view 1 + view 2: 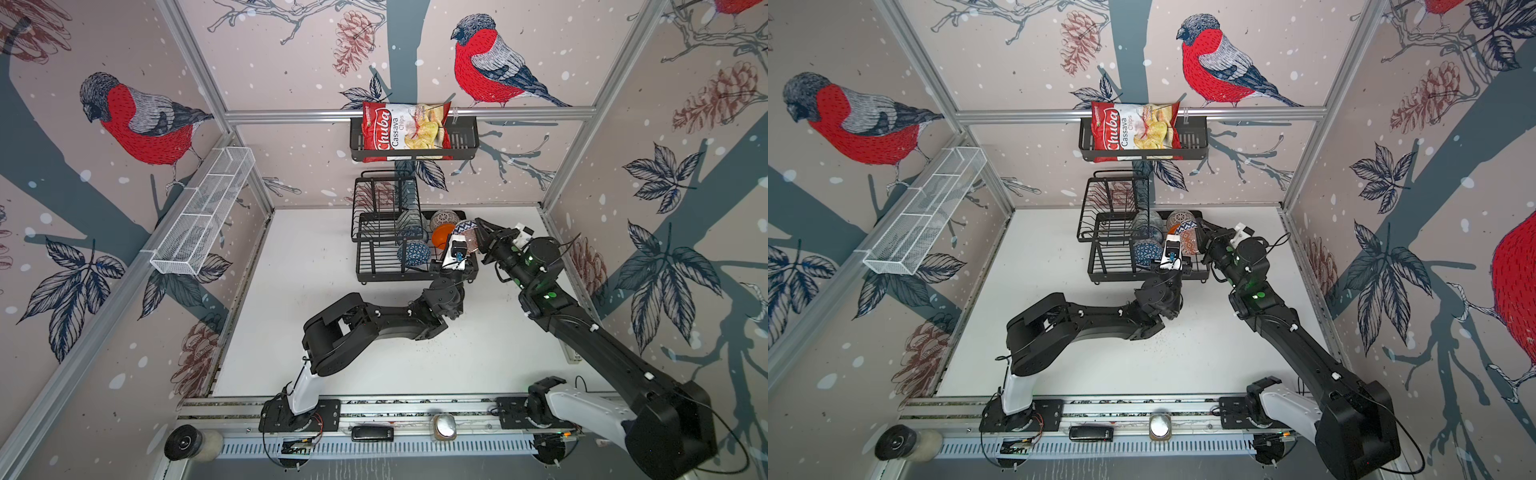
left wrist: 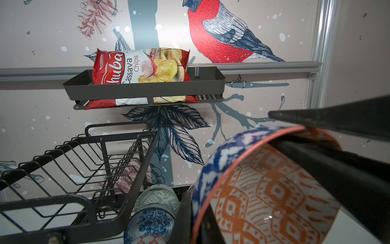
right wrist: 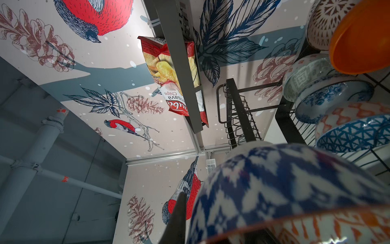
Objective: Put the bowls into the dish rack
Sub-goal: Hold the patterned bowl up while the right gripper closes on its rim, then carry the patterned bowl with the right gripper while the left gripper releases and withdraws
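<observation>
Both grippers hold one bowl (image 1: pixel 466 237) (image 1: pixel 1188 240) above the right end of the dish rack (image 1: pixel 374 266) (image 1: pixel 1113 266). It is blue-white outside and orange-red geometric inside (image 2: pixel 274 190) (image 3: pixel 274 190). My left gripper (image 2: pixel 196 228) (image 1: pixel 452 245) is shut on its lower rim. My right gripper (image 3: pixel 211 232) (image 1: pixel 478 237) is shut on the upper rim, one finger (image 2: pixel 337 118) outside, one inside. Several bowls stand on edge in the rack: grey-green (image 3: pixel 304 76), blue floral (image 3: pixel 329 99), blue triangle-patterned (image 1: pixel 413 254), plain orange (image 1: pixel 441 236), white with dark lines (image 1: pixel 444 219).
The rack's raised upper shelf (image 1: pixel 382 199) holds nothing. A black slatted basket (image 1: pixel 465 141) with a chips bag (image 1: pixel 405 131) hangs on the back wall above the rack. A long white mesh basket (image 1: pixel 203 212) hangs on the left wall.
</observation>
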Robot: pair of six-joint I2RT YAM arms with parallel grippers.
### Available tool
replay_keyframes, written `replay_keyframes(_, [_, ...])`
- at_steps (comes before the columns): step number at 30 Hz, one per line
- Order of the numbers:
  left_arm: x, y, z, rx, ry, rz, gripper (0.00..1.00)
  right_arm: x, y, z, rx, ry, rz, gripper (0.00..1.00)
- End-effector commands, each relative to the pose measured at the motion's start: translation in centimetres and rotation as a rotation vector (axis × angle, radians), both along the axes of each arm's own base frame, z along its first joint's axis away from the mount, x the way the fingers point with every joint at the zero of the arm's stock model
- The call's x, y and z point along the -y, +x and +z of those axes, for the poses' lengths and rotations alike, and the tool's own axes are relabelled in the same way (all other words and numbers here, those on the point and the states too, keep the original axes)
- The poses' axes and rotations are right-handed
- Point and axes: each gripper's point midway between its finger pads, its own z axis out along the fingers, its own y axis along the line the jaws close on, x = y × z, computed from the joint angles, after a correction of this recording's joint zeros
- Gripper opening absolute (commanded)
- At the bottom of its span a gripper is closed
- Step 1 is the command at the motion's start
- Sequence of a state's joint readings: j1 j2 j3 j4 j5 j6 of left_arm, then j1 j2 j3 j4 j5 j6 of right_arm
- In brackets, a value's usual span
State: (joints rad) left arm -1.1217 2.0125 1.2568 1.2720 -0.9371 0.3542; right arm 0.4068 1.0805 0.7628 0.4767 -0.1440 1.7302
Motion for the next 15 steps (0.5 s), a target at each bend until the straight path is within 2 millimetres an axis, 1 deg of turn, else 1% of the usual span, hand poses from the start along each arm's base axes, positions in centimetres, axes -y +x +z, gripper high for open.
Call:
replay_keyframes(1, [0.0,-0.4,1.4,0.019,-0.038,-0.023,0.00,1.3,0.0,1.6,0.083,-0.017,-0.073,0.07])
replay_keyframes(3, [0.2,-0.3,1.5,0.004,-0.042,-0.031,0.00,1.4,-0.3,1.7,0.089,-0.017,-0.077,0.03])
replay_keyframes(4, [0.2,-0.3,1.5,-0.002,-0.044,-0.036,0.02,1.6,-0.3,1.8,0.092,-0.018,-0.083,0.01])
replay_keyframes(5, [0.3,-0.4,1.5,-0.007,-0.045,-0.044,0.06,1.7,-0.5,1.8,0.093,-0.019,-0.086,0.01])
replay_keyframes(13, [0.4,-0.6,1.5,-0.033,-0.043,-0.064,0.26,1.9,-1.1,1.8,0.104,-0.019,-0.089,0.00])
replay_keyframes(15, [0.8,-0.8,1.5,-0.046,-0.029,-0.094,0.28,2.0,-1.2,1.8,0.108,-0.013,-0.090,0.00])
